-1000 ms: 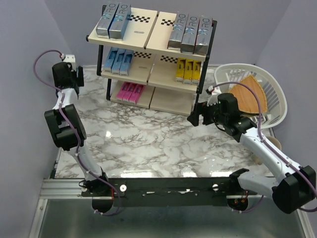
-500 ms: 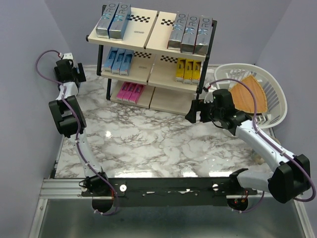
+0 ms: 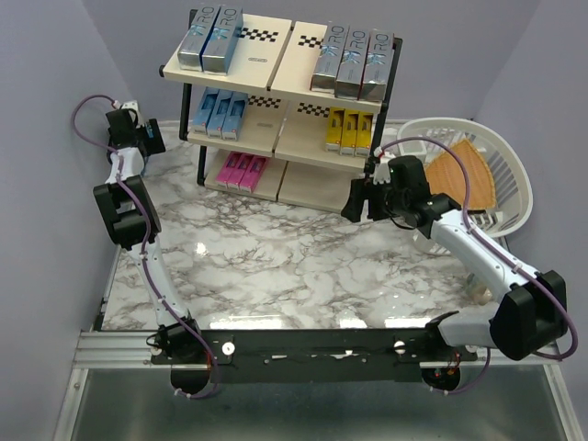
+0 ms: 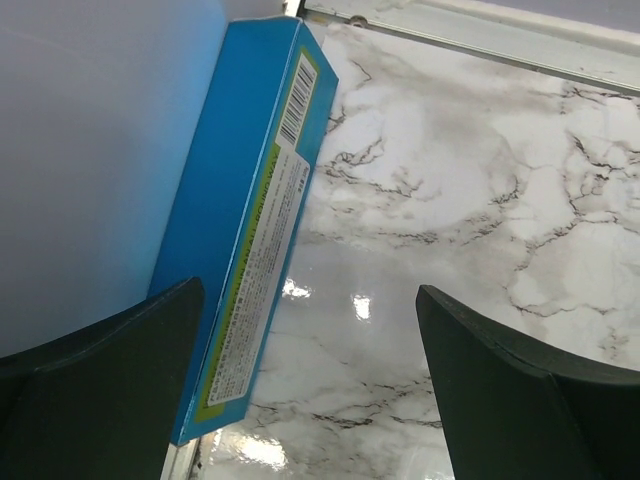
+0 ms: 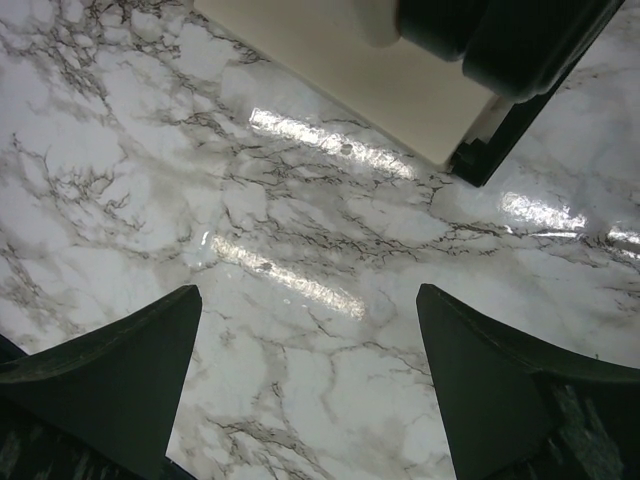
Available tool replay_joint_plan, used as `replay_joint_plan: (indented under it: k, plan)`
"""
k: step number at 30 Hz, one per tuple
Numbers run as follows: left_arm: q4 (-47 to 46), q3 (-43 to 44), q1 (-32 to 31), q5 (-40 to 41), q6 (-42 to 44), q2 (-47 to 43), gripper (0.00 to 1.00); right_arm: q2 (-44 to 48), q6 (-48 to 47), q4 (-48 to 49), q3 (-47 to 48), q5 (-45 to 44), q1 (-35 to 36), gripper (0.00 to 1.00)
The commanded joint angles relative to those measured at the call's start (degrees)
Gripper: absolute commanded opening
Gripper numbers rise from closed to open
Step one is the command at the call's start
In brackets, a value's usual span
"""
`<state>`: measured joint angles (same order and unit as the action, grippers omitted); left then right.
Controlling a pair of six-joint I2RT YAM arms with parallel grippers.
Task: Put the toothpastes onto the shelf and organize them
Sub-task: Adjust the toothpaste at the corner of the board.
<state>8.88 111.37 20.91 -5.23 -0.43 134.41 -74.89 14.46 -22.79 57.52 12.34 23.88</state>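
My dark left fingers [image 4: 90, 390] are framing a bright blue toothpaste box [image 4: 228, 200] with a yellow-green stripe. Grey veins are running across the white marble table [image 4: 480, 200].

Marble table [image 3: 276, 266]: shelf [image 3: 266, 60], basket [image 3: 510, 175], blue toothpaste box [image 4: 250, 230].
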Motion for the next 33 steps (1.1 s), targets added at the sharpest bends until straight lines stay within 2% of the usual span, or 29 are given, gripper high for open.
replay_joint_plan:
  k: [1, 6, 10, 19, 33]
  plan:
    - [2.98, 1.65, 0.28, -0.31, -3.09, 1.73, 0.99, -1.13, -2.42, -2.35, 3.39, -0.3, -0.06, 0.97]
    - [-0.62, -1.33, 0.19, 4.44, -2.65, -0.02, 0.99, -1.4, -2.95, -2.79, 3.83, -0.47, -0.06, 0.97]
    - [3.06, 0.94, 0.01, 3.21, -1.86, 1.46, 0.99, -1.75, -3.21, -2.79, 3.92, -0.3, -0.06, 0.97]
    - [7.55, -0.36, -3.32, 1.81, 2.88, -0.63, 0.99, -2.28, -3.91, -2.09, 4.53, 0.14, -0.06, 0.97]
    - [11.95, -5.11, -7.02, -0.4, 1.22, -6.26, 0.99, -2.71, -5.76, -0.33, 4.62, 0.76, -0.06, 0.97]
